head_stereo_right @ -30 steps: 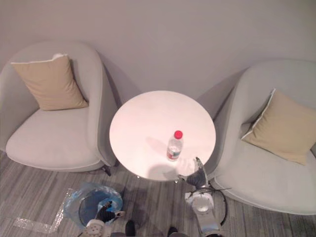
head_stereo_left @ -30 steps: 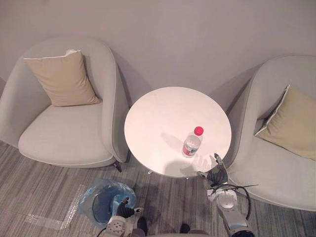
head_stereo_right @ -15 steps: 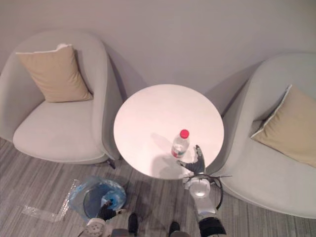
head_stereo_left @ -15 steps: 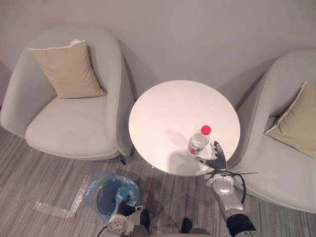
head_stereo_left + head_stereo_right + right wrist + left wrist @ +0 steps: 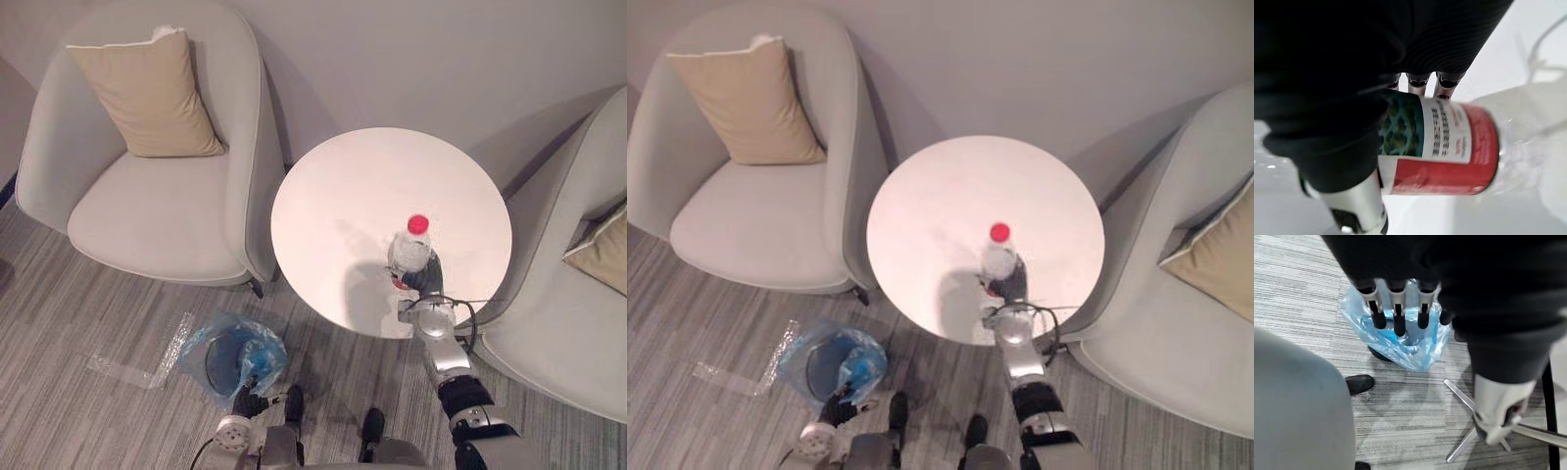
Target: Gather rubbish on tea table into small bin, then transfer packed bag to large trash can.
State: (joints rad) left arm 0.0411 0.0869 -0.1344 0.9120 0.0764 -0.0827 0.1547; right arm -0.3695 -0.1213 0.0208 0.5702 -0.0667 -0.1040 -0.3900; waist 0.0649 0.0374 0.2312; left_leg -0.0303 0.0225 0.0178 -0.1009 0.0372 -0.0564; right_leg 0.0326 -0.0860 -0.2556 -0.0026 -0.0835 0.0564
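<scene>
Right hand [image 5: 423, 282] closing on the one bottle [image 5: 408, 253] between fingers [image 5: 1419, 80] and thumb; left hand [image 5: 1393, 262] relaxed, straight-fingered, one blue-bagged bin [image 5: 1405, 350] beyond its fingertips.

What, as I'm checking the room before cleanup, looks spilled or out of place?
Nothing spilled: the bottle stands upright on the tea table. One oddity: a clear plastic strip lies loose on the floor beside the small bin.

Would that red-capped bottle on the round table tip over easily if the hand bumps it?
Probably: the bottle stands tall and narrow on the smooth table, so a nudge from the right hand at its side could topple it, and it would likely roll. It looks like clear thin plastic, so probably light and squashy.
</scene>
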